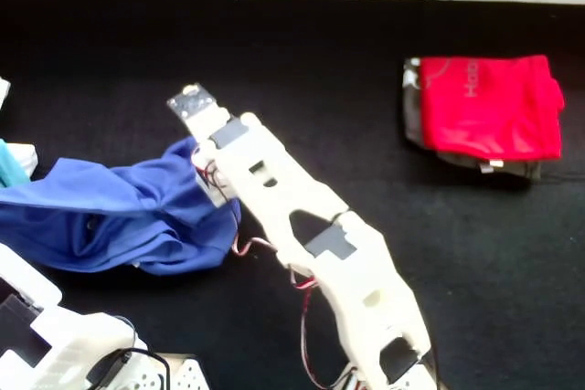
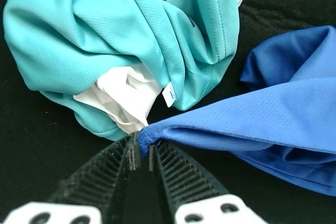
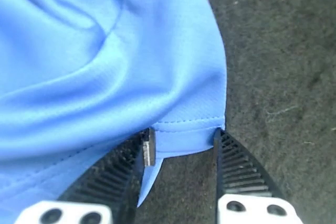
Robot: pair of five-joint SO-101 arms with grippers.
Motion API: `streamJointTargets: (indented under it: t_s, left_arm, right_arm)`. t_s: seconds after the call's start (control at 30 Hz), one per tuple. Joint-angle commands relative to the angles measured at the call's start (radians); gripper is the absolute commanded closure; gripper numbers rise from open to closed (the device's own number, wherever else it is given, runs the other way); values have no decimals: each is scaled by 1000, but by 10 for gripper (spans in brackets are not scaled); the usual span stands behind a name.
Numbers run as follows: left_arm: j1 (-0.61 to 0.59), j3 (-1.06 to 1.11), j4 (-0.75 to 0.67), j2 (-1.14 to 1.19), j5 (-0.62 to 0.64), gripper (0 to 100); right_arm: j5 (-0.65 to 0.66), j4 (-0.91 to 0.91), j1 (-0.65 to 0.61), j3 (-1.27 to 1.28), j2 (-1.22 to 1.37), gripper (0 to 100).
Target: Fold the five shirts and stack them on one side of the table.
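- The left gripper (image 2: 142,149) is clamped shut on a bunched corner of the blue shirt (image 2: 252,124). The cloth runs away from the jaws in a taut ridge.
- The right gripper (image 3: 182,144) stands apart, one finger on either side of the blue shirt's stitched hem. The hem lies flat in the gap and is not pinched yet.
- The blue shirt is crumpled on the near left part of the table (image 1: 320,70). Its long axis runs across the table, side to side. The left gripper has one end, and the right arm (image 1: 311,244) reaches in at the other end.
- The coming move probably turns on this: the hem already sits between the right fingers, so they need only close. The two arms could then draw apart along the long axis to spread the shirt flat.
- Just beyond the left gripper lies a teal shirt (image 2: 105,24), rumpled around a white garment (image 2: 123,98). It touches the blue one near the pinched corner and might drag along.
- Far right, well apart, a folded red shirt (image 1: 489,107) tops the stack.
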Motion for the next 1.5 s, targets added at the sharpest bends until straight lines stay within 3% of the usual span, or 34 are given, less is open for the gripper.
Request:
streamJointTargets:
  t_s: [0.0,0.03,0.23,0.47,0.63,0.8,1.03,1.23,1.47]
  left_arm:
    - [-5,-4,-14,-13,-11,992]
    - [-5,-4,-14,-13,-12,992]
    - [-5,-4,-14,-8,-12,992]
    - [16,-12,-5,-13,-8,992]
    - [102,-133,195,-15,-5,992]
    - [209,-435,422,-15,83,992]
    - [320,-668,423,-113,127,992]
    - [404,-694,400,-265,126,992]
    - [417,-694,319,-427,126,992]
  right_arm:
    - [-8,16,16,-45,2,958]
    - [-8,24,25,-56,2,997]
    - [-8,116,97,-159,1,993]
    - [-2,348,170,-479,1,993]
    - [0,486,232,-763,2,993]
    - [89,562,335,-1090,2,993]
    - [187,564,487,-1402,-16,993]
    - [233,562,544,-1369,-249,993]
    - [304,562,545,-1369,-483,993]
